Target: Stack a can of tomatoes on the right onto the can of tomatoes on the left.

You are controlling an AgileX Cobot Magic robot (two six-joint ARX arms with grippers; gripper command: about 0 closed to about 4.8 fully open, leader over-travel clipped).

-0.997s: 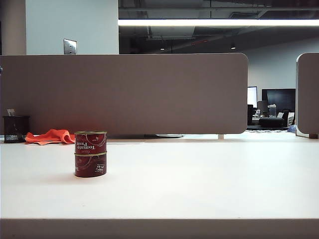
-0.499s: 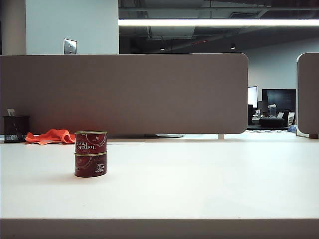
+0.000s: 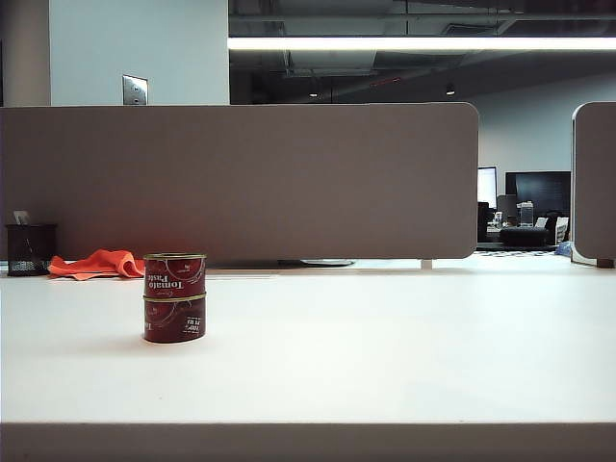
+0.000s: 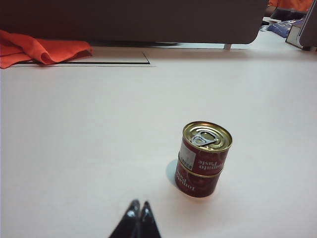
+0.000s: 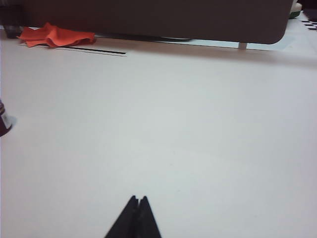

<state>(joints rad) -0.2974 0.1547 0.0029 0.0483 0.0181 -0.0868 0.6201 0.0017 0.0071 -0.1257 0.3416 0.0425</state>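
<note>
Tomato cans: we record the upper can (image 3: pixel 175 276) seated squarely on the lower can (image 3: pixel 174 320), both upright, on the left part of the white table (image 3: pixel 385 346). In the left wrist view the upper can's gold pull-tab lid (image 4: pixel 207 136) faces up. We see neither arm in the exterior view. The left gripper (image 4: pixel 138 208) shows in its own wrist view with fingertips pressed together, clenched on nothing, above bare table, near the stack but apart from it. The right gripper (image 5: pixel 137 201) is likewise closed and empty, well apart from the stack, which we see only at that view's edge. An orange cloth (image 3: pixel 96 263) and a black mesh cup (image 3: pixel 30 248) sit by the grey divider (image 3: pixel 241 178) behind.
</note>
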